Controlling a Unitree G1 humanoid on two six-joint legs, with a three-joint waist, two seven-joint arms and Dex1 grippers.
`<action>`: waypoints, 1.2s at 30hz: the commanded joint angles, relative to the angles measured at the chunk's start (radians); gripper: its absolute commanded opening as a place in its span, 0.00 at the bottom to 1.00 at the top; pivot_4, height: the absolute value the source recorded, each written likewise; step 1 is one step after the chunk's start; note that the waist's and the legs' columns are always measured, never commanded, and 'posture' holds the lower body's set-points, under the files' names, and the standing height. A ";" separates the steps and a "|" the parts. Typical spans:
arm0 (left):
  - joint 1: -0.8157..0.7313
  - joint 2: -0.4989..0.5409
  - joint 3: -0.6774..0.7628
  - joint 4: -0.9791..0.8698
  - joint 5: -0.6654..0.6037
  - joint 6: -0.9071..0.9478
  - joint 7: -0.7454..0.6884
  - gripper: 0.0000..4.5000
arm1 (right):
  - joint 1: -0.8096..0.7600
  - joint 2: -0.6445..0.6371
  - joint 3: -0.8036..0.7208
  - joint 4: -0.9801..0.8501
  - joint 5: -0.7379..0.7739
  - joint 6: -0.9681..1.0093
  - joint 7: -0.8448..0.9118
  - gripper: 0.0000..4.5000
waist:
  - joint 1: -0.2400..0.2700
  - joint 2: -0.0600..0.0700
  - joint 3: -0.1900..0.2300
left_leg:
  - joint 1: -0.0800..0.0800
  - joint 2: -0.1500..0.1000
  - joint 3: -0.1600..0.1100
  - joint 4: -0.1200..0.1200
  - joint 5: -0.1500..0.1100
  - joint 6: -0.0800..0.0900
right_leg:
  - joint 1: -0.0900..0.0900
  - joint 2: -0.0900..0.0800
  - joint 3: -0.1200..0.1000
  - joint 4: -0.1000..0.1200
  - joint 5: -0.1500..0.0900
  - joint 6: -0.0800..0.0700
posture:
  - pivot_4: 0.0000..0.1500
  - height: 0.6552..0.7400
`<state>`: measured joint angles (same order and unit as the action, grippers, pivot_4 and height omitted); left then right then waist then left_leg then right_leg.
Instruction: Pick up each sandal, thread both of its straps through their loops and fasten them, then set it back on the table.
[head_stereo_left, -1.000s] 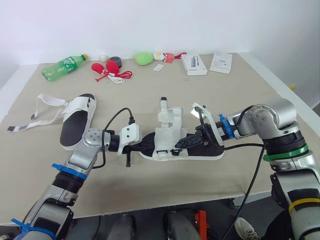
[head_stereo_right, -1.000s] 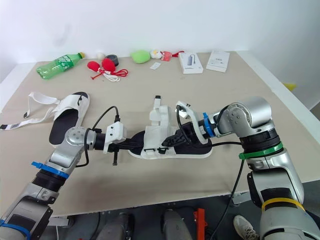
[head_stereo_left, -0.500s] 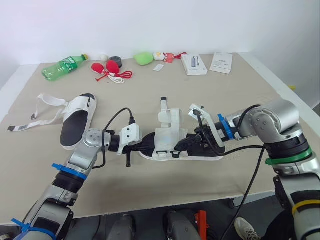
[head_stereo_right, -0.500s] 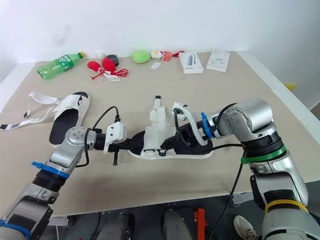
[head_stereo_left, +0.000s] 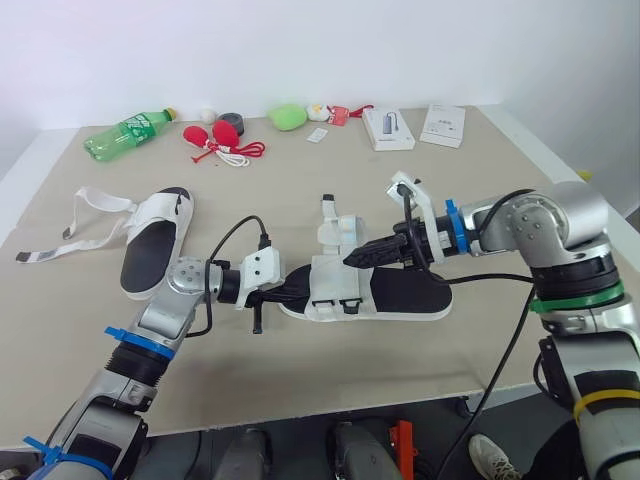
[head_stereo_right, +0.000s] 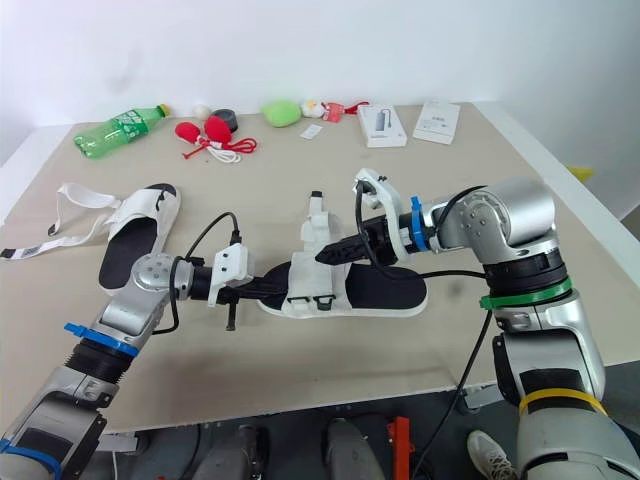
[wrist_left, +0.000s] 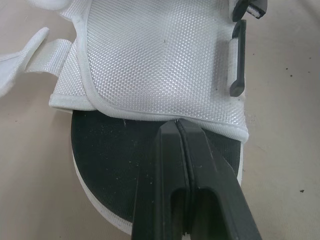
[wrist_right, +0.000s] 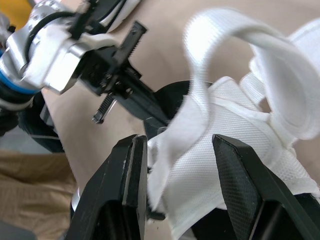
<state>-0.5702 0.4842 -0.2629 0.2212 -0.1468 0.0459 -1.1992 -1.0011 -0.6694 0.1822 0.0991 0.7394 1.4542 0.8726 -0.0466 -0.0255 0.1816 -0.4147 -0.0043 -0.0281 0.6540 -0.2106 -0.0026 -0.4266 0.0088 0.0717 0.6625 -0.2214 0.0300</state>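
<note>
1. The left gripper (wrist_left: 178, 127) is nearest. Its two black fingers are pressed together, with nothing between them. They lie flat on the black insole at the toe end of the sandal (head_stereo_left: 400, 295), and their tips reach the edge of its white front flap.
2. This sandal lies on the table (head_stereo_left: 330, 370), in the middle near the front edge. Its toe points to the robot's left and its heel to the right. A black plastic loop (wrist_left: 237, 65) sits on the side of the white flap.
3. The right gripper (wrist_right: 180, 150) hangs just above the middle of the sandal and points toward the left gripper. Its fingers are spread apart. A white strap (wrist_right: 196, 85) curls up between them, but they do not pinch it.
4. The second sandal (head_stereo_left: 155, 240) lies farther back on the robot's left, well apart from the first. Its white straps are unfastened and spread on the table beside it.
5. Along the far edge lie a green bottle (head_stereo_left: 128, 133), two red balls (head_stereo_left: 215, 135) with a white cord, a green object (head_stereo_left: 287, 117), a white box (head_stereo_left: 388, 128) and a white booklet (head_stereo_left: 442, 125).
</note>
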 joint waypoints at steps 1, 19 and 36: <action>-0.004 -0.002 -0.014 0.012 0.019 0.002 -0.001 0.00 | -0.008 0.010 -0.059 -0.011 0.006 0.012 -0.015 0.33 | 0.000 0.000 0.000 | 0.000 0.000 0.000 0.000 0.000 0.000 | 0.000 0.000 0.000 0.000 0.000 0.000 | 1.00 1.00; 0.000 0.002 -0.014 0.011 0.021 0.000 0.001 0.00 | 0.131 0.035 -0.115 -0.230 0.081 0.142 -0.070 0.02 | 0.000 0.000 0.000 | 0.000 0.000 -0.001 0.000 0.000 0.000 | 0.000 0.000 0.000 0.000 0.000 0.000 | 1.00 1.00; -0.009 -0.002 -0.010 0.030 0.024 -0.008 0.008 0.00 | 0.163 -0.160 -0.210 -0.378 0.133 0.058 -0.008 0.98 | 0.001 0.000 0.000 | 0.000 0.000 0.000 0.000 0.000 0.000 | 0.000 0.000 0.000 0.000 0.000 0.000 | 1.00 1.00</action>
<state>-0.5760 0.4809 -0.2652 0.2343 -0.1429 0.0377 -1.1981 -0.8378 -0.8083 0.0292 -0.2274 0.8249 1.5074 0.8357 -0.0459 -0.0256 0.1816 -0.4145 -0.0044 -0.0283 0.6540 -0.2107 -0.0025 -0.4262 0.0091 0.0716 0.6625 -0.2216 0.0303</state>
